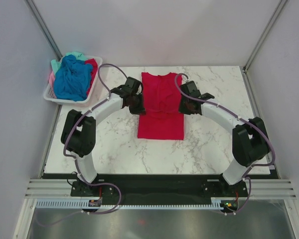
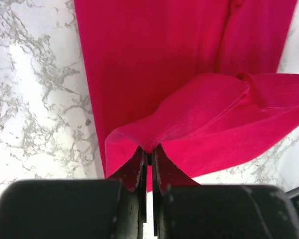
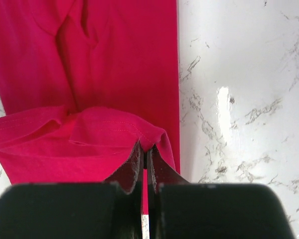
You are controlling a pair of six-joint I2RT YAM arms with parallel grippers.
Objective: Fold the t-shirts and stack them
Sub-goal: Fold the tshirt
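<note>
Fingers (image 2: pixel 134 172) pinch the crimson t-shirt's (image 1: pixel 162 124) two side edges.

Bright, even overhead light; faint shadows; glare on marble table (image 3: pixel 223 102).

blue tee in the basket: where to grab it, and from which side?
Probably a raised fold near the top of the blue t-shirt, coming straight down from above. It lies crumpled on top of the other shirts, so its folds stand highest, and the basket walls look likely to block a sideways approach.
</note>
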